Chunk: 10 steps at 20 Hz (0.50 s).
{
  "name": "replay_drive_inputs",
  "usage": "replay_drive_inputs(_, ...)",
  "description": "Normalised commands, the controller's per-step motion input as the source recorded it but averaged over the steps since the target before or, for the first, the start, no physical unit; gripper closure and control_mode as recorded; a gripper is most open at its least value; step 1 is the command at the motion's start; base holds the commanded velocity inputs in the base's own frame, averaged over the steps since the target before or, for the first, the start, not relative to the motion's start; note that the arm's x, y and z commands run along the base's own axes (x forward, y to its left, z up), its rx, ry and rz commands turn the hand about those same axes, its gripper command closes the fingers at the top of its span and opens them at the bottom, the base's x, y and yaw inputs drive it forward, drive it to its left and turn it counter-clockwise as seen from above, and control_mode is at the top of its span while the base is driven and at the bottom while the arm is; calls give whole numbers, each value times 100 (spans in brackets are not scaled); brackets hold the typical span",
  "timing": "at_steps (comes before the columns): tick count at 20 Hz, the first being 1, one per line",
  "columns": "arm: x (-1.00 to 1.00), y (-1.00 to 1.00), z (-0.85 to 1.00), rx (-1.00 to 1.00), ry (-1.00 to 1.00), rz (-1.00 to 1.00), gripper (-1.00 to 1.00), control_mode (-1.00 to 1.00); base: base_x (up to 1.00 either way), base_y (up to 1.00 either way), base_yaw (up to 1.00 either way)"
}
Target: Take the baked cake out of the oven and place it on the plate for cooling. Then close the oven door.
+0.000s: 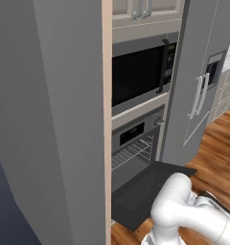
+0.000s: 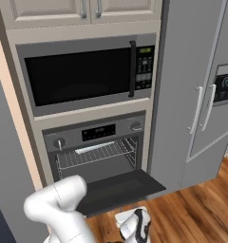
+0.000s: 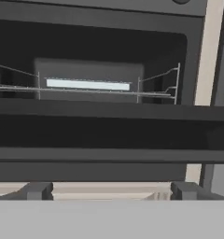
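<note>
Oven (image 2: 94, 147) x1, door (image 2: 118, 191) down, 2 knobs, 1 rack (image 2: 94, 155)

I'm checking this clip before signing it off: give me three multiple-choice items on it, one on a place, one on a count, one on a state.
1. The microwave sits where?
A. above the oven
B. below it
C. on the floor

2. How many round knobs does the oven have?
A. none
B. two
C. five

3. The oven door is
A. shut
B. removed
C. folded down open

Key: 1 A, the microwave's black window is over the oven's display strip; 2 B, one knob at each end of the strip; 3 C, the door lies flat, wire rack exposed.
</note>
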Motion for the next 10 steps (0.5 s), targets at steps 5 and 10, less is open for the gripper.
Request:
replay_drive_inputs(5,45,0,-100,0,-21,9,-100,-100,0,0,0)
replay_drive_inputs(10,24,0,-78,13,-32,15,-100,-100,0,0,0)
